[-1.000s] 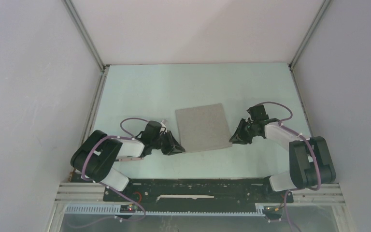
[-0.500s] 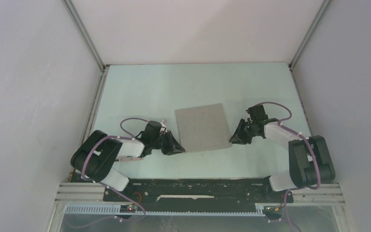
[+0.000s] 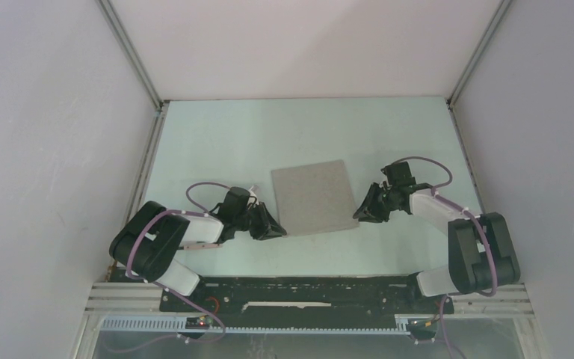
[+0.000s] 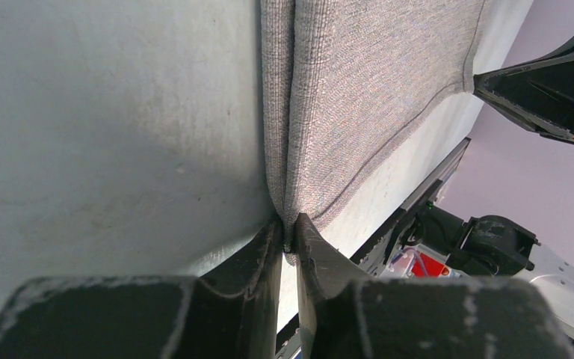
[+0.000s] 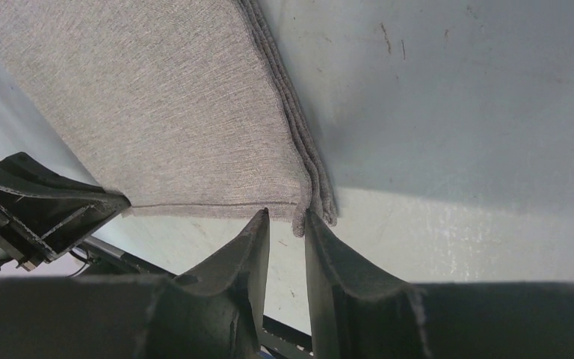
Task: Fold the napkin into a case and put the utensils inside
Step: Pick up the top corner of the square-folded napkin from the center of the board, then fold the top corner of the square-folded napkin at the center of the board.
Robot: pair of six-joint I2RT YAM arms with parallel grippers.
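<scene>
Napkin duty on a pale green table (image 3: 217, 142): a plain light grey square napkin of soft woven cloth (image 3: 314, 197) lay flat at the table's middle, already doubled, with stacked layers showing along its side edges. The left arm's black two-finger gripper (image 4: 289, 228) sat at the cloth's near-left corner, its jaws pinched almost together on the corner's folded edge. The right arm's black two-finger gripper (image 5: 284, 221) sat at the near-right corner. Its jaws stood a little apart, and the corner's loose tip hung in the gap, unclamped as far as the wrist view showed.

That mismatch looked like the main risk. Were both arms to lift or sweep toward the far edge with only the left corner held, the cloth would likely pivot and drag, and the fold would land askew. A right-hand closure on that thin tip might catch only the top layer, so the stack could peel apart and the lower layers stay on the table. Fingertips pressed this low could also shove the corner inward and bunch it. A crooked or loose fold would probably leave a case too slack or too narrow.
</scene>
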